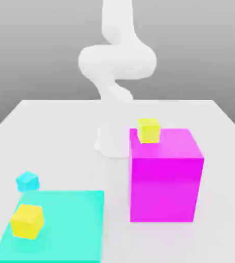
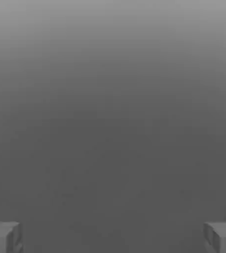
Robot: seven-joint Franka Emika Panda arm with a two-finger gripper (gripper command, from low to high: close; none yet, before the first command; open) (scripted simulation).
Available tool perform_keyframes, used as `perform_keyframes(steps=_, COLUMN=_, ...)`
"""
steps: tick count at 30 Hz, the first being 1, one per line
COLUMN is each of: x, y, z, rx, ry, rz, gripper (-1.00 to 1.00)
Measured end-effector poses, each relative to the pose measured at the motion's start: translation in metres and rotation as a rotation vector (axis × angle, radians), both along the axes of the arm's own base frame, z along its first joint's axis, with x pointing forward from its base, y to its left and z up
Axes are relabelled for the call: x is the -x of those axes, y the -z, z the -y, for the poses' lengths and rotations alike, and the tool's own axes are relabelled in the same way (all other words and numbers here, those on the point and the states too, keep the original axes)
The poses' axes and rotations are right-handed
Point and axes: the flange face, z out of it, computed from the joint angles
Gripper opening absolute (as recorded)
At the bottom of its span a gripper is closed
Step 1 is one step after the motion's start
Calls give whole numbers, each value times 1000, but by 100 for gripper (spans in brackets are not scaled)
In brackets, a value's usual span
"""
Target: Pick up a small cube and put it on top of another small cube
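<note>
Atop the block: an upper yellow cube (image 1: 148,130) sat near the back edge of the big magenta block (image 1: 165,180), toward the exterior view's left corner.
On the mat: a lower yellow cube (image 1: 27,221) rested on the teal mat (image 1: 68,221), close to its edge on the exterior view's left.
Beside the mat: a cyan cube (image 1: 27,180) stood on the white table (image 1: 47,128), just behind the mat and turned a little askew.
Arm: the white arm (image 1: 117,61) rose behind the block, well apart from all three small cubes.
Gripper: the gripper (image 2: 113,239) was spread wide, its fingers (image 2: 4,238) far apart with nothing between them.
Handling, judged: each small cube looked rigid, light and smooth-sided, so likely easy to lift but apt to slip or twist under an off-centre pinch.
Hold, judged: two opposite flat faces, at mid-height, fingers square to them; the askew cyan cube would need the wrist turned to match.
Risk, judged: the upper yellow cube's perch near an edge meant a nudge could tip it off.
</note>
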Motion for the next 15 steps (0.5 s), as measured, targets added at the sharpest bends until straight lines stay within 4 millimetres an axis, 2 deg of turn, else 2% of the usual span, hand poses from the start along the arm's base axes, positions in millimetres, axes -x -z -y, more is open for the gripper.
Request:
perform_keyframes(steps=4, x=-48, y=44, z=-34, rx=-111, ry=45, rz=-109, gripper=0)
perform_keyframes(steps=8, x=-86, y=92, z=-73, rx=-194, ry=101, rz=-219, gripper=0)
perform_keyframes(steps=15, x=-129, y=192, z=-152, rx=-283, ry=231, rz=-410, gripper=0)
